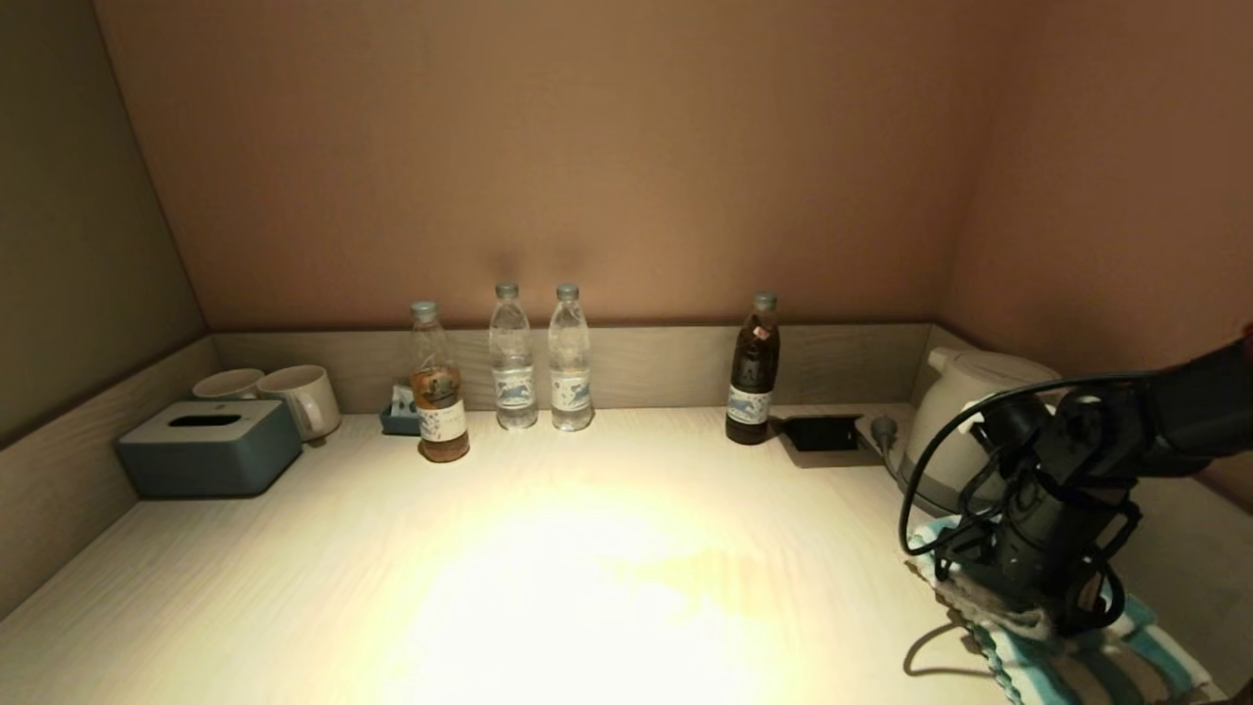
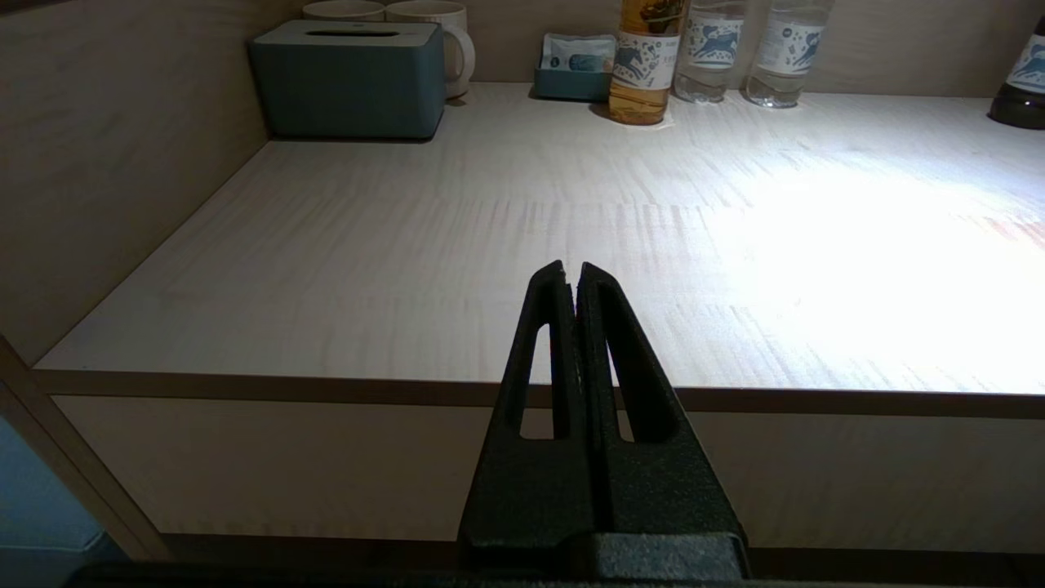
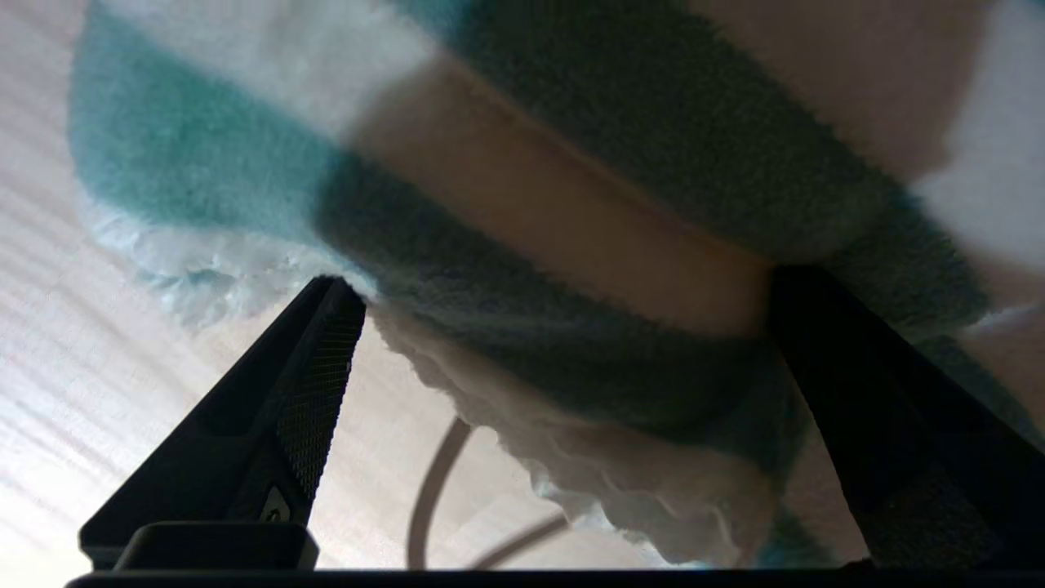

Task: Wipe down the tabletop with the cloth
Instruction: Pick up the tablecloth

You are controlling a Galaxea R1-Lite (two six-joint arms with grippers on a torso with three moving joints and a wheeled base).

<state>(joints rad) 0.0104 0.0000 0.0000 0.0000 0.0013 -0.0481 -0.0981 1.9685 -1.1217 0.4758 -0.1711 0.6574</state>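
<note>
From my console, I see the right gripper (image 1: 1052, 612) down at about 4 o'clock on the tabletop (image 1: 587, 548), pointed at the striped cloth (image 1: 1087, 661), which lies flat at the near right corner just in front of the one white kettle (image 1: 964, 426). In the right wrist view, its two fingers (image 3: 318, 384) are spread wide, one on each side of a raised fold of the cloth (image 3: 571, 245), and I can't see either pad pressing it, so I read this gripper as released. The left gripper (image 2: 571, 273) hangs off the front edge of the tabletop (image 2: 408, 245) at the 7 o'clock side, its two fingers pressed together with nothing between them. Along the back wall I count four bottles: one amber bottle (image 1: 438, 384) at 11 o'clock, two clear water bottles (image 1: 513, 358) side by side at 12 o'clock, and one dark bottle (image 1: 753, 370) at 1 o'clock. At 10 o'clock sit one blue-grey tissue box (image 1: 208, 447) and, just behind it, two white mugs (image 1: 305, 399) next to each other. One small tray of sachets (image 1: 399, 416) stands just beside the amber bottle. One dark socket recess (image 1: 822, 432) lies between the dark bottle and the kettle, with one plug (image 1: 884, 429) at its right.
</note>
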